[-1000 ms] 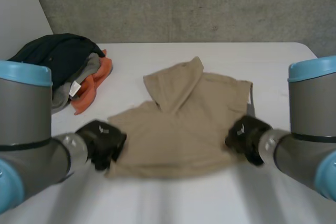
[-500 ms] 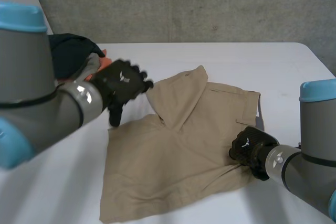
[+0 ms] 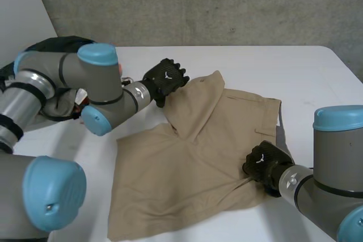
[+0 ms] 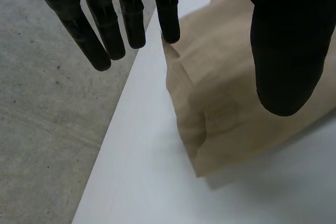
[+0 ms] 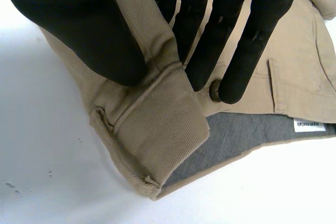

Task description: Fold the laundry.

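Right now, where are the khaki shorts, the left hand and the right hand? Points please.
khaki shorts (image 3: pixel 181 162), head view, flat middle of the cloth.
left hand (image 3: pixel 165 79), head view, back of the hand.
right hand (image 5: pixel 79 30), right wrist view, thumb on the waistband.

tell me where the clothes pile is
In the head view the clothes pile sits at the far left of the table, partly behind the left arm, left of the khaki shorts.
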`<control>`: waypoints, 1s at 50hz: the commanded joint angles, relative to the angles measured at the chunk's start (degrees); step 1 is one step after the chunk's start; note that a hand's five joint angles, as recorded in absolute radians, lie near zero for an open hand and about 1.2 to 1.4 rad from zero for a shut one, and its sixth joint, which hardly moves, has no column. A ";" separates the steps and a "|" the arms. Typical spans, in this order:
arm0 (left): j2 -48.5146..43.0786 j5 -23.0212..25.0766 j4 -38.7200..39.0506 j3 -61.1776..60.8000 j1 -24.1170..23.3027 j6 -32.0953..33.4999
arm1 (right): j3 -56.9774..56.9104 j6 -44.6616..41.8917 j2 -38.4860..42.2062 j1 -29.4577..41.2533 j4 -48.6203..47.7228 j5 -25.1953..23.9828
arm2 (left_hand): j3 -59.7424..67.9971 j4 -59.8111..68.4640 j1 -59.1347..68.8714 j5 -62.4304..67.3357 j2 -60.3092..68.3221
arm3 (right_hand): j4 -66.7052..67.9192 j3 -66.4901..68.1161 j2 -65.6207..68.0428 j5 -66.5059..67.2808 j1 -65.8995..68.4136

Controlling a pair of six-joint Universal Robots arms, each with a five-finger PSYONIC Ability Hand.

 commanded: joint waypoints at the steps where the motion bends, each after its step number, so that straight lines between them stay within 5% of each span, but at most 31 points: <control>1: -5.67 0.28 0.62 6.14 0.19 6.66 | 0.58 -0.04 -0.36 -0.15 -0.47 -0.07 | 3.07 2.88 3.08 2.79 3.10 | 11.35 11.43 12.64 11.44 15.00; 23: -10.60 3.44 -2.45 10.97 -0.69 17.74 | 1.11 0.31 -1.86 -1.38 -0.47 -1.04 | 18.88 18.68 18.89 18.60 18.90 | 11.35 11.43 12.64 11.44 15.00; 29: -11.83 2.83 -3.77 14.05 -1.30 18.18 | 1.11 0.22 -2.12 -1.55 -0.38 -1.30 | 39.52 39.33 39.53 39.24 39.55 | 11.35 11.43 12.64 11.44 15.00; 32: -11.39 0.29 -0.62 14.05 -1.65 18.71 | 1.20 0.40 -2.47 -1.73 -0.38 -1.30 | 56.87 56.68 56.88 56.59 56.90 | 11.35 11.43 12.64 11.44 15.00; 40: -5.77 -7.89 1.94 4.92 -2.35 19.23 | 1.20 0.48 -3.26 -1.82 -0.29 -1.48 | 56.88 56.69 56.89 56.60 56.91 | 11.35 11.43 12.64 11.44 15.00; 50: 1.26 -25.46 -0.51 -5.63 -1.82 15.55 | 1.28 0.75 -3.44 -0.32 -0.20 -1.48 | 56.88 56.69 56.89 56.60 56.91 | 11.35 11.43 12.64 11.44 15.00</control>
